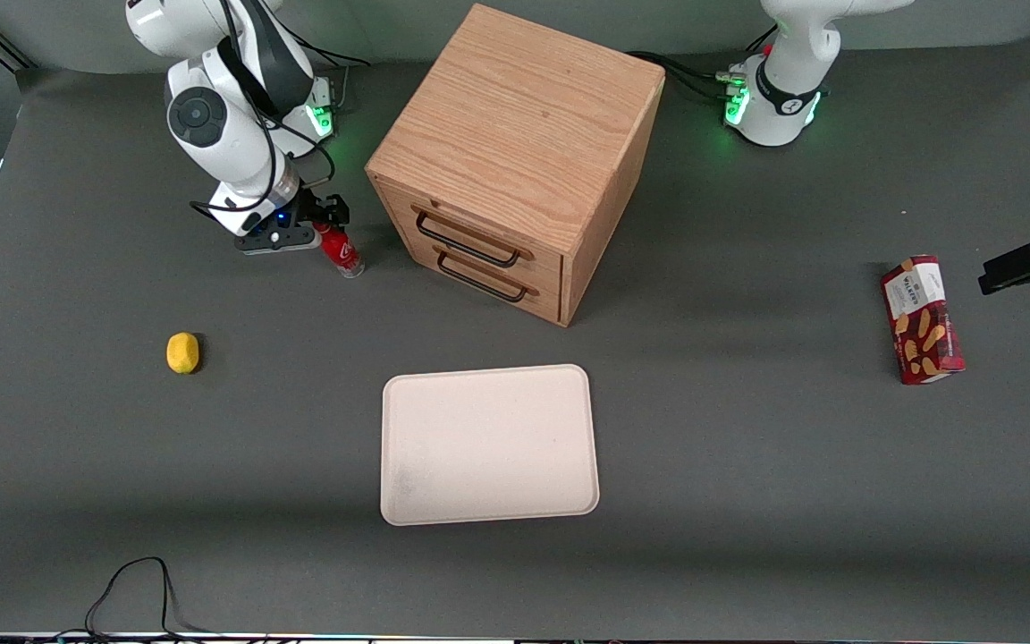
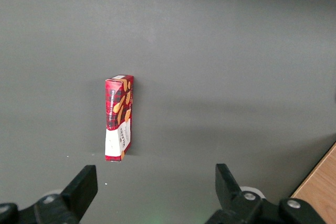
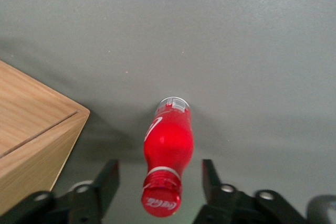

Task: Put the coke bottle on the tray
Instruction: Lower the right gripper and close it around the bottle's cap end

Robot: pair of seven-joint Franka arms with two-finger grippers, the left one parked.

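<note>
**Open gripper poised over the standing coke bottle**

The dark grey table (image 1: 747,501) fills the front view. The largest thing on it is the wooden two-drawer cabinet (image 1: 515,161), upper centre of the frame, its two dark handles facing the camera. Nearer the camera, lower centre, lies the cream-white tray (image 1: 488,444), flat and bare. At the right edge of the frame, toward the parked arm's end, a red biscuit box (image 1: 922,319) lies on the table. In the upper left of the frame the right arm's gripper (image 1: 325,222) hangs over the coke bottle (image 1: 341,249), which stands upright on the table beside the cabinet, well apart from the tray. The wrist view shows the fingers (image 3: 105,182) spread, one on each side of the red cap, not touching it. A small yellow lemon (image 1: 182,351) sits at the left of the frame.
</note>
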